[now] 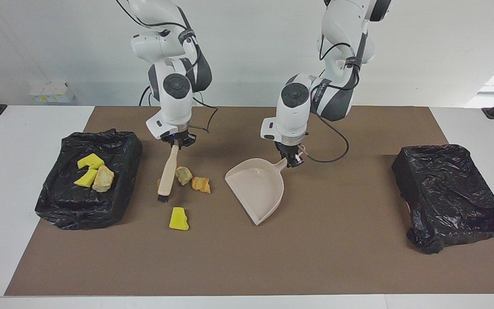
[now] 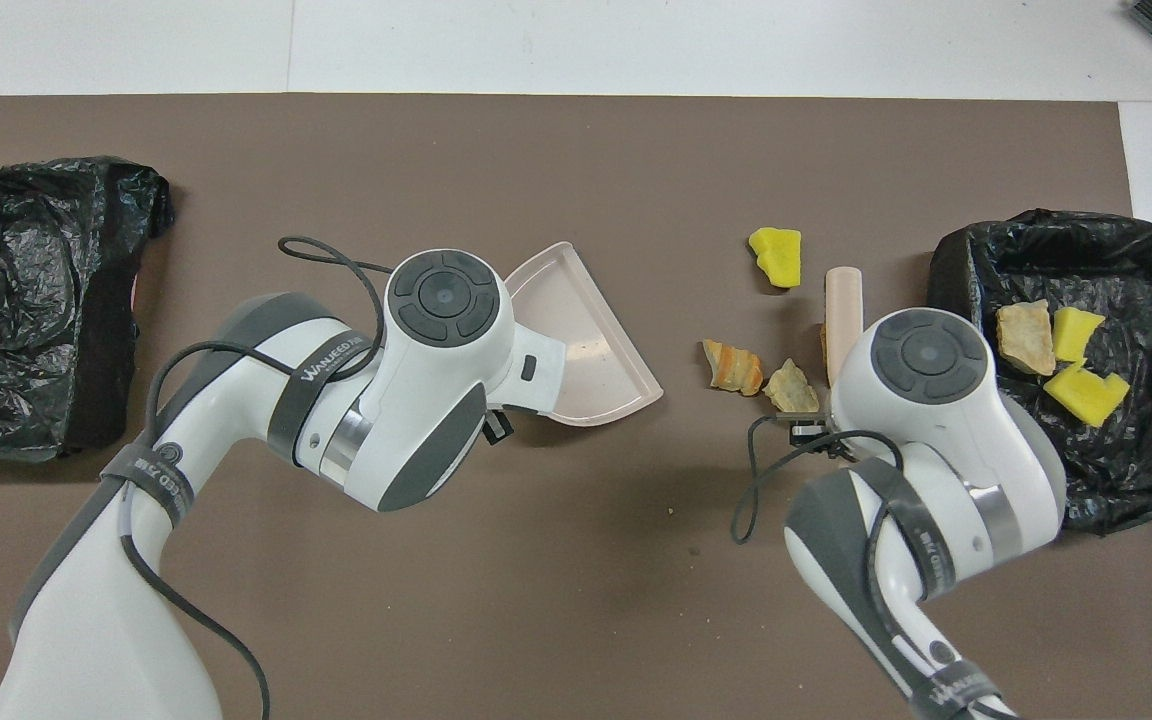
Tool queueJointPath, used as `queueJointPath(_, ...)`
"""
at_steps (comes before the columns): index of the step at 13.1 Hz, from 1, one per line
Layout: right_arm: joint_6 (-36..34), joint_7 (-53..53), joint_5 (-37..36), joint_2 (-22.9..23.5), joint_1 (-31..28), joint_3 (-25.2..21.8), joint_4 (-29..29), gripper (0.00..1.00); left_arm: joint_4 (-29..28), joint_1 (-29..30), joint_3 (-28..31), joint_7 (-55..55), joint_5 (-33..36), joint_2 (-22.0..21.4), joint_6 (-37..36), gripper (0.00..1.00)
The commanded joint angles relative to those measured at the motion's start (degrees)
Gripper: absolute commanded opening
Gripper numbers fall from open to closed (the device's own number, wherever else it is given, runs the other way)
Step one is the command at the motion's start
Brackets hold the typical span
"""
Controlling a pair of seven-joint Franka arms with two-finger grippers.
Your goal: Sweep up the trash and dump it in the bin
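Only facing: right fingers (image 1: 177,143) pinching brush (image 1: 167,172), left fingers (image 1: 291,161) pinching dustpan (image 1: 256,189).

Facing view: high camera across the table, looking at both robot bases, showing the whole brown mat (image 1: 247,257).
Overhead view: high above the robots' end, looking steeply down and forward; closer, arms fill the lower part.
Shared: brown mat (image 2: 576,150), both black-lined bins (image 1: 88,180) (image 2: 1066,370), turned half around.
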Motion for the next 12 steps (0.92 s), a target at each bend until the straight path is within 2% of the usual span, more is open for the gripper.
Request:
queueJointPath(1, 2.6, -7.1, -1.6, 0.8, -4.7, 0.8, 0.0, 0.0, -2.7, -1.3, 0.4, 0.3, 0.5, -2.8, -0.8, 0.0)
queueJointPath(4, 5.8, -7.9, -1.6, 1.9, -5.4, 0.9, -1.4, 0.0, -5.6, -3.0, 0.4, 0.6, 0.5, -4.8, -0.6, 0.0)
queueJointPath(9, 7.4, -7.2, -0.5, 3.7, -4.4, 1.2, -2.1, 0.0, -6.9, -3.3, 0.4, 0.5, 0.6, -5.5, 0.7, 0.0)
queueJointPath(12, 6.0, -7.2, 5.5, 4.3, 1.7, 1.2, 0.3, 0.0, -7.3, -3.3, 0.4, 0.2, 0.6, -5.6, 0.9, 0.0)
